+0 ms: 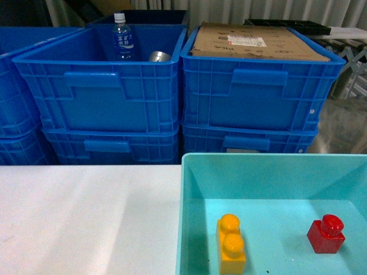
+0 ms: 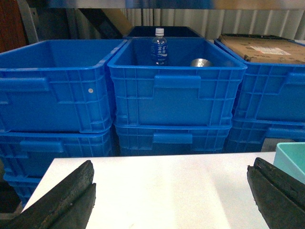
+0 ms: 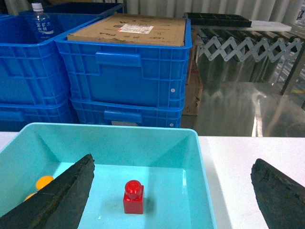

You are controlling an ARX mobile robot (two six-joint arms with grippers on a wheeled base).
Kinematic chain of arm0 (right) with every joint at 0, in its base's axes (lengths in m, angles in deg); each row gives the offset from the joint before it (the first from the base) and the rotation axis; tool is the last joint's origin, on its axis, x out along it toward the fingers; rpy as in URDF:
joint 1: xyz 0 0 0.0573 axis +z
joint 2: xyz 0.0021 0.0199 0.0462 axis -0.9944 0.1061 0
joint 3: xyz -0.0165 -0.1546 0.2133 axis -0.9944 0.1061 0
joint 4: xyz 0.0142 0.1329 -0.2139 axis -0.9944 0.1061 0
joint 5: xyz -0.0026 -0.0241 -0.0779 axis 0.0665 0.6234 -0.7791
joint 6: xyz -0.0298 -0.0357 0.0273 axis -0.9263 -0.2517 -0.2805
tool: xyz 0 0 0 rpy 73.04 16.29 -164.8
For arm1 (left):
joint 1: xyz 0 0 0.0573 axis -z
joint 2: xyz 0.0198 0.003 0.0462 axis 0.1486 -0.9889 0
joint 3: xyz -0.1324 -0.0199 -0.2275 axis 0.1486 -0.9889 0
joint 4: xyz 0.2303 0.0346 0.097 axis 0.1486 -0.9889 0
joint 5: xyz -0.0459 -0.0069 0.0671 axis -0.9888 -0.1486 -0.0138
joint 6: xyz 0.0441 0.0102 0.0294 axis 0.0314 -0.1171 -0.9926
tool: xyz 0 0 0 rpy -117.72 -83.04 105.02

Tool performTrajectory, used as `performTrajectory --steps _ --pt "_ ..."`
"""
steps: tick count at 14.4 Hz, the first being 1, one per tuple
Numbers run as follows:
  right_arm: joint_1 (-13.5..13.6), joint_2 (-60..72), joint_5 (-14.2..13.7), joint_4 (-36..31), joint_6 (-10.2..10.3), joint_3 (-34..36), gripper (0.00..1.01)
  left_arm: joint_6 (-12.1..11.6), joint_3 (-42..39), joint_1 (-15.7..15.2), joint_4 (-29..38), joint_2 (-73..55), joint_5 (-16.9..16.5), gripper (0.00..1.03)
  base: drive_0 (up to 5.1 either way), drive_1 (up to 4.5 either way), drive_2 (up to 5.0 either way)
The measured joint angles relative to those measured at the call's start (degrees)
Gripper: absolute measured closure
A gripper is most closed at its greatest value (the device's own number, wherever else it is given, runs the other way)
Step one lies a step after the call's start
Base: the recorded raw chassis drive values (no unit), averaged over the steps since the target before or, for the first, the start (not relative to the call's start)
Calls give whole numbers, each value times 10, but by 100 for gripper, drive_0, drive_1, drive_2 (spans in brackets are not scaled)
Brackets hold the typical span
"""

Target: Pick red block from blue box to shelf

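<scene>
The red block (image 1: 325,234) sits in the blue box (image 1: 192,229), right of the yellow brick (image 1: 231,243). Both grippers, left (image 2: 171,200) and right (image 3: 171,198), are wide apart and hold nothing.

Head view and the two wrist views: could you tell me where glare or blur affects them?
Head view: soft glare on the white table, red block slightly soft. Left wrist view: blurred band along the top edge, dark fingers out of focus. Right wrist view: bright reflections on the floor, fingers blurred.
</scene>
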Motion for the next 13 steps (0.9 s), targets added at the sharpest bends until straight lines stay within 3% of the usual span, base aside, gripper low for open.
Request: performTrajectory --steps 2,4,6,13 --pt "32 78 -24 -28 11 -25 3 0 0 0 0 0 0 5 0 0 0" --pt "67 215 -28 -78 42 -61 3 0 0 0 0 0 0 5 0 0 0" --pt "96 587 -38 -159 46 -217 3 0 0 0 0 0 0 5 0 0 0" --pt "110 853 -62 -223 49 -300 3 0 0 0 0 0 0 5 0 0 0"
